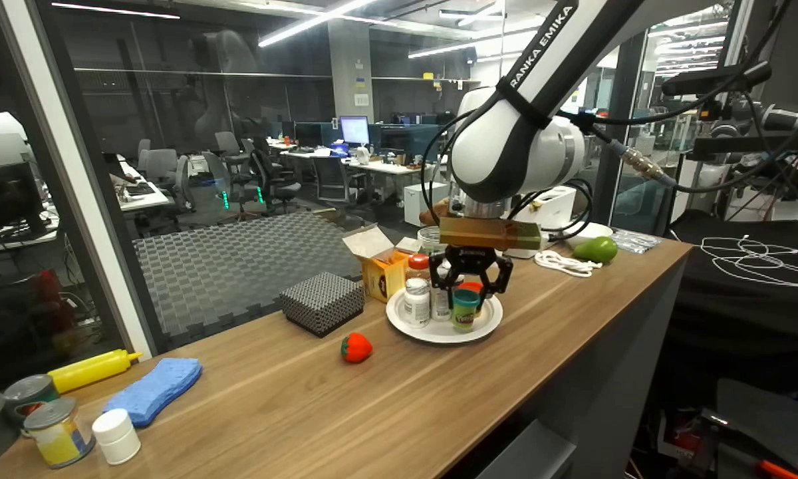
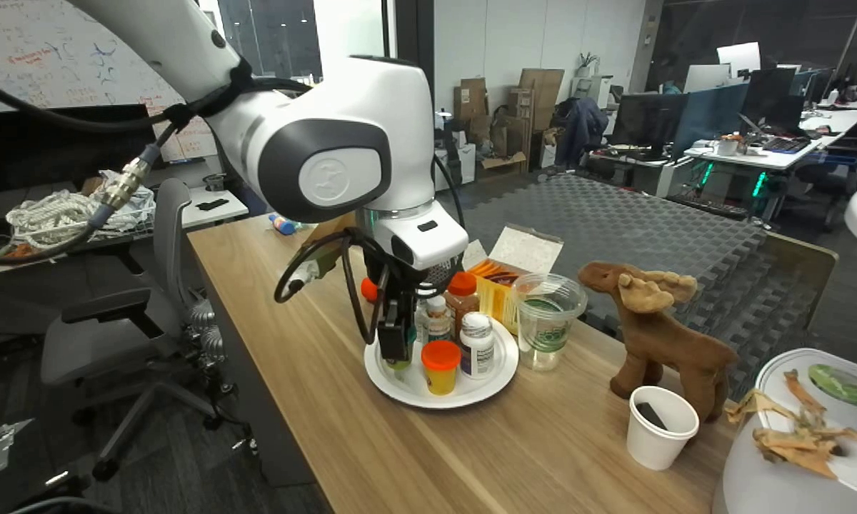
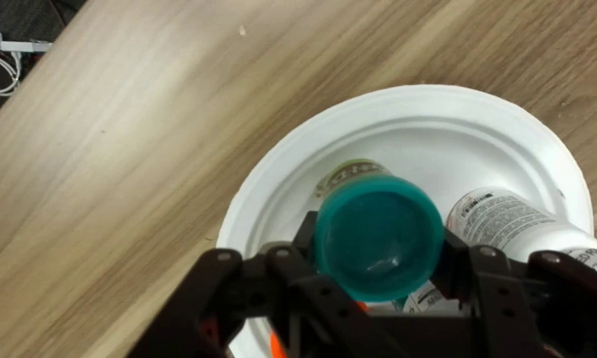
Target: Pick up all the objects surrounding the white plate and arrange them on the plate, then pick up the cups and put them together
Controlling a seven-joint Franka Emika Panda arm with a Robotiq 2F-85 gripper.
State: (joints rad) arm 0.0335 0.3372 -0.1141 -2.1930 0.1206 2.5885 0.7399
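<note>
Office desks (image 1: 392, 168) way in back, wooden counter (image 1: 286, 406) up front. My teal-lidded tub (image 1: 465, 311) is over the white plate (image 3: 428, 104), toward the rim facing the counter's long edge by the grey chair (image 2: 93, 357); can't tell if the base touches. Looks like set-down to me, so I'd hold it upright, ease it down till it sits flat, let go slowly, then lift straight up so I don't knock the orange-lidded tub (image 2: 440, 368) or white bottle (image 2: 477, 348) beside it. Gripper (image 3: 378, 239) is clamped on it, jaws either side of the lid, tub right between them. Clear cup (image 2: 545, 331) is just off the plate's edge, white cup (image 2: 653, 437) well apart.
</note>
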